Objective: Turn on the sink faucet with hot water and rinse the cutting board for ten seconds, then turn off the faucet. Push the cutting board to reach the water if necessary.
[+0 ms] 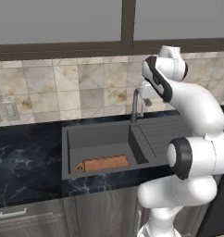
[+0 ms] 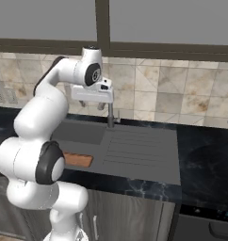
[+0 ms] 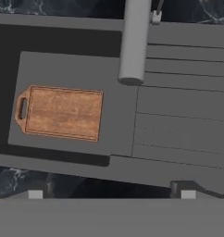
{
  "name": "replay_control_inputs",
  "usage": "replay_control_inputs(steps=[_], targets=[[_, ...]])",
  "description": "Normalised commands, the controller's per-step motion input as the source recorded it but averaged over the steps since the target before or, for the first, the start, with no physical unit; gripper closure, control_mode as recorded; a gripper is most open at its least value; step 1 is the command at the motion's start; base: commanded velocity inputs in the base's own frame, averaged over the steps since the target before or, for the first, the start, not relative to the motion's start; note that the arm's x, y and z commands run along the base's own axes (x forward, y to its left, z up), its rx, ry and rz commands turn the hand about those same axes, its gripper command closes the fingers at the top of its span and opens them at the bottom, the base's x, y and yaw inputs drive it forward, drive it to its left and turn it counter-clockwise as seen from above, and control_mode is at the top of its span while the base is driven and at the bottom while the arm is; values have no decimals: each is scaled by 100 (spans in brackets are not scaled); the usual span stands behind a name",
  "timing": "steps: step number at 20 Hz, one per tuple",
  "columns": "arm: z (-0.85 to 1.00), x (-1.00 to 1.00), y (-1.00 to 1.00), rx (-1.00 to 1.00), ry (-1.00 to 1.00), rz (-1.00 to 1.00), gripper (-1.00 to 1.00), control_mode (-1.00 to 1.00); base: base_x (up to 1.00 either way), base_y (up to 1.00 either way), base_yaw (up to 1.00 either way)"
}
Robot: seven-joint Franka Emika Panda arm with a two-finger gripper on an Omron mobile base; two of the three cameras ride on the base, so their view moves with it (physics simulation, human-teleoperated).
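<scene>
Wooden cutting board [image 3: 62,113] flat in sink [image 3: 72,65]

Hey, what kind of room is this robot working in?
Most likely a home kitchen, rendered in simulation. A dark grey sink with a gooseneck sink faucet is set in a black marble counter, a wooden cutting board lies in the basin, and beige wall tiles back the counter.

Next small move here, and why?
Probably lower the gripper toward the small side lever of the sink faucet to open it. No water runs from the spout, and the cutting board lies dry on the basin floor, off to the spout's side.
</scene>
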Motion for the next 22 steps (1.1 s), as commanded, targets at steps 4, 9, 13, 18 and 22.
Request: replay_control_inputs(steps=[4, 9, 13, 18, 22], targets=[[-14, 44, 0, 0, 0, 0, -100, -100, 0, 0, 0], [-1, 41, 0, 0, 0, 0, -100, -100, 0, 0, 0], [0, 33, -4, 0, 0, 0, -100, -100, 0, 0, 0], [-5, 35, -1, 0, 0, 0, -100, -100, 0, 0, 0], [-15, 37, 0, 0, 0, 0, -100, -100, 0, 0, 0]])
